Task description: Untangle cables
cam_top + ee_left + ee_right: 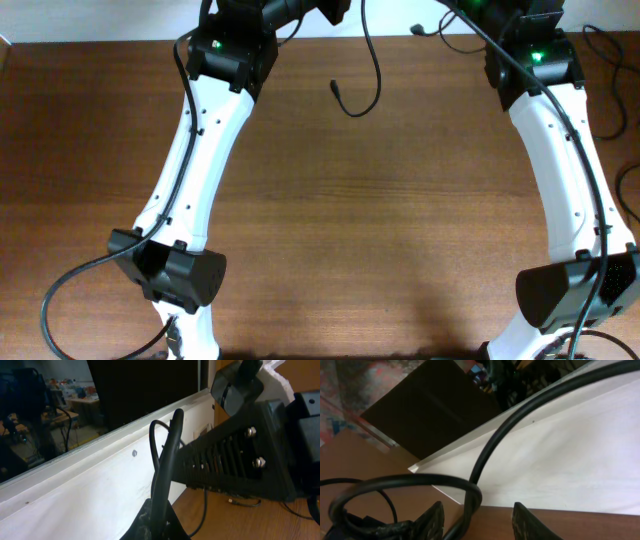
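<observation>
The left end effector (pixel 156 521) is pinched shut on one of the black cables (pixel 169 447), which rises from its tips. The right end effector (pixel 480 522) stands half open, gripping nothing, with a cable loop (pixel 405 481) running between its fingers.

Seen from overhead, light falls even and warm on the tabletop (pixel 380 200). Its wood grain is sharp, with only soft shadows beside the white arms (pixel 205 150) and a darker band along the bottom of the frame. The left wrist view is dim and murky, and a black cord (pixel 167 460) close to the lens is blurred. The right wrist view is brighter: its white panel (pixel 580 450) nearly washes out, and the right pincer (pixel 479 521) shows as soft dark shapes.
</observation>
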You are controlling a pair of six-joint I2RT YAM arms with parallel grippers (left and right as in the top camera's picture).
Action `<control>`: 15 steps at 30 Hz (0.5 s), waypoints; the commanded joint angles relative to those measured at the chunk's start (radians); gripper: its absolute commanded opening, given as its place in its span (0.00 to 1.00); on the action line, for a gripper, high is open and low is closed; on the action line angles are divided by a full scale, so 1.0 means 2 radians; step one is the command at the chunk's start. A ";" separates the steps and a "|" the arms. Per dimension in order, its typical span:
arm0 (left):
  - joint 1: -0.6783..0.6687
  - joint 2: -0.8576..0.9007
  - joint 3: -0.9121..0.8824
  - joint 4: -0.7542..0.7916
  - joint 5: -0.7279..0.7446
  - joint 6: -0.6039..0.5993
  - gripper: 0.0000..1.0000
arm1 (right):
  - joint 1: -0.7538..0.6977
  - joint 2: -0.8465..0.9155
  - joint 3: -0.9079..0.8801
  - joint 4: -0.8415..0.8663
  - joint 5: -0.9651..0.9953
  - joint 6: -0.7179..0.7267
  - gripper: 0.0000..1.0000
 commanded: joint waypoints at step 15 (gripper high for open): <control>0.002 -0.019 0.008 0.006 -0.002 -0.009 0.00 | 0.002 -0.002 0.009 0.002 -0.020 0.009 0.10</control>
